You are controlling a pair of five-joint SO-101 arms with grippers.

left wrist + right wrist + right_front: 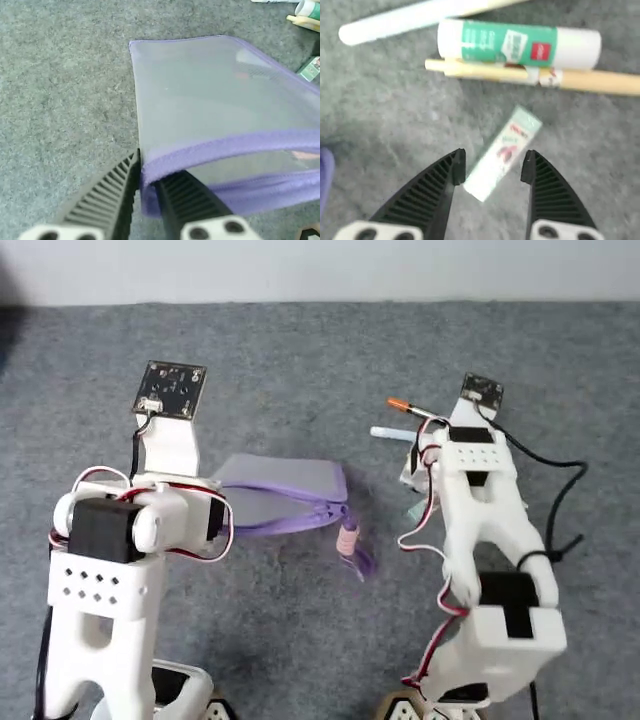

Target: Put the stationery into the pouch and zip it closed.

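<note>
The left claw [150,170] is pinching the purple edge of the see-through pouch [210,95], which is held up off the grey mat [60,75] at that edge. The right claw [494,157] is open above a small eraser [520,130], near the glue stick [520,45] and pencil [595,80].

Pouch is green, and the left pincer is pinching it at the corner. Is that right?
Not quite. The pouch is purple, not green, as the left wrist view shows. The rest holds: the left pincer is pinching it at the corner, with a finger on each side of the edge.
</note>
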